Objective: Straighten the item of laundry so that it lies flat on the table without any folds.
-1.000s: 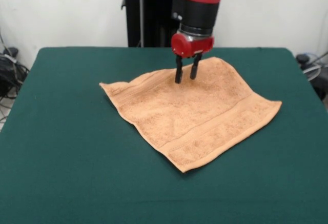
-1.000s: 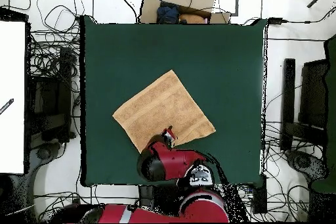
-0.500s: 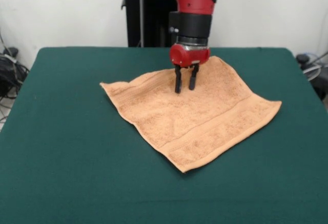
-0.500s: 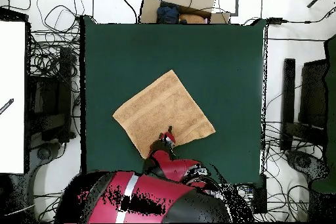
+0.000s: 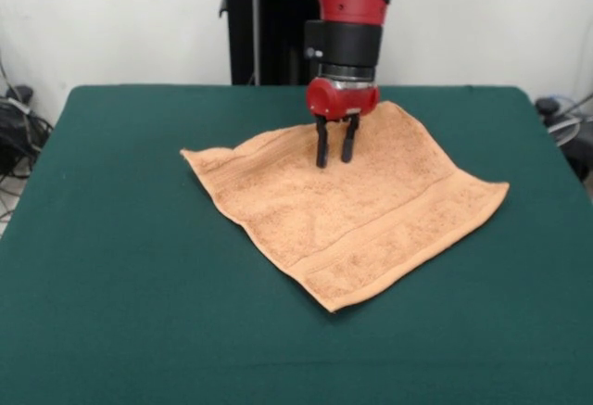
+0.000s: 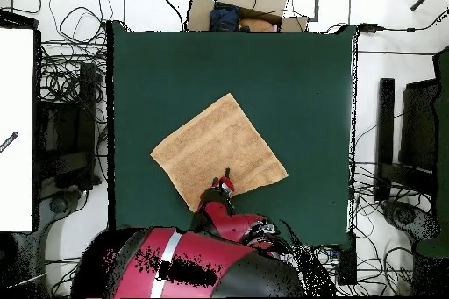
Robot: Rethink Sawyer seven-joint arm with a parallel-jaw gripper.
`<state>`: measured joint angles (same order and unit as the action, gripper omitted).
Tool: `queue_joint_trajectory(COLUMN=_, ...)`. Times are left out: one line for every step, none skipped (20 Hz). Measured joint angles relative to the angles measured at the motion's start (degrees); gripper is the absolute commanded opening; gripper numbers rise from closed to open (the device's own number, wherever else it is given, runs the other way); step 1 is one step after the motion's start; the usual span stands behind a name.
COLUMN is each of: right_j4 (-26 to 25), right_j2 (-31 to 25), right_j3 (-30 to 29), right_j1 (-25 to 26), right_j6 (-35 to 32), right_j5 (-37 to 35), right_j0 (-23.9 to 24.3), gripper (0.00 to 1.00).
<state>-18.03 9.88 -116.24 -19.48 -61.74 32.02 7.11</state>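
we see the towel point(image 5: 345, 206) spread out near the middle of the table point(image 5: 111, 275), turned like a diamond with one corner pointing at the near edge. it looks almost fully open: the woven band runs along the near right side and we can make out no fold-over, only a slight lift along the far edge. in the overhead view the towel point(image 6: 217, 152) sits a little toward the robot's side of the table point(image 6: 298, 76).

the gripper point(image 5: 335, 158) stands upright over the far part of the cloth, its two black fingers point(image 5: 321, 145) parted by a narrow gap with nothing between them. the tips are at or just above the pile; we cannot tell whether they touch.

we judge the terry to be light, soft and limp, with a rough nap that drags on the cloth-covered top. it won't slide as one piece if pushed; it will bunch. so we would pinch a thin bit at a corner or hem, such as the far corner just beside the gripper, and draw outward, low and slow.
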Motion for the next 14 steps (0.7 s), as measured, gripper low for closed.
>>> queue_joint_trajectory(right_j4=0.0, right_j2=-0.01, right_j3=-0.01, right_j1=-0.09, right_j6=0.0, right_j5=-0.12, right_j0=-0.01, gripper=1.0)
queue_joint_trajectory(right_j4=0.0, right_j2=-0.02, right_j3=-0.02, right_j1=-0.18, right_j6=0.0, right_j5=-0.28, right_j0=-0.01, gripper=1.0)
queue_joint_trajectory(right_j4=0.0, right_j2=-0.02, right_j3=-0.04, right_j1=-0.38, right_j6=0.0, right_j5=-0.69, right_j0=-0.01, gripper=1.0)
queue_joint_trajectory(right_j4=0.0, right_j2=-0.04, right_j3=-0.07, right_j1=-0.79, right_j6=0.0, right_j5=-1.53, right_j0=0.0, gripper=1.0)
queue_joint_trajectory(right_j4=0.01, right_j2=-0.11, right_j3=-0.15, right_j1=-1.57, right_j6=0.0, right_j5=-3.18, right_j0=0.01, gripper=1.0)
queue_joint_trajectory(right_j4=0.02, right_j2=-0.24, right_j3=-0.2, right_j1=-2.6, right_j6=0.0, right_j5=-5.47, right_j0=0.02, gripper=1.0)
queue_joint_trajectory(right_j4=0.06, right_j2=-0.41, right_j3=-0.22, right_j1=-3.8, right_j6=0.0, right_j5=-8.27, right_j0=0.06, gripper=1.0)
queue_joint_trajectory(right_j4=0.12, right_j2=-0.47, right_j3=-0.23, right_j1=-4.44, right_j6=0.0, right_j5=-9.8, right_j0=0.06, gripper=1.0)
queue_joint_trajectory(right_j4=0.25, right_j2=-0.6, right_j3=-0.23, right_j1=-5.55, right_j6=0.0, right_j5=-12.47, right_j0=0.1, gripper=1.0)
queue_joint_trajectory(right_j4=0.33, right_j2=-0.72, right_j3=-0.25, right_j1=-6.68, right_j6=0.0, right_j5=-15.24, right_j0=0.15, gripper=1.0)
queue_joint_trajectory(right_j4=0.4, right_j2=-0.97, right_j3=-0.26, right_j1=-8.52, right_j6=0.0, right_j5=-19.64, right_j0=0.35, gripper=1.0)
queue_joint_trajectory(right_j4=0.4, right_j2=-1.17, right_j3=-0.3, right_j1=-9.68, right_j6=0.0, right_j5=-22.28, right_j0=0.57, gripper=1.0)
queue_joint_trajectory(right_j4=0.41, right_j2=-1.35, right_j3=-0.32, right_j1=-10.58, right_j6=0.0, right_j5=-24.17, right_j0=0.79, gripper=1.0)
queue_joint_trajectory(right_j4=0.42, right_j2=-1.52, right_j3=-0.34, right_j1=-11.48, right_j6=0.0, right_j5=-26.07, right_j0=1.01, gripper=1.0)
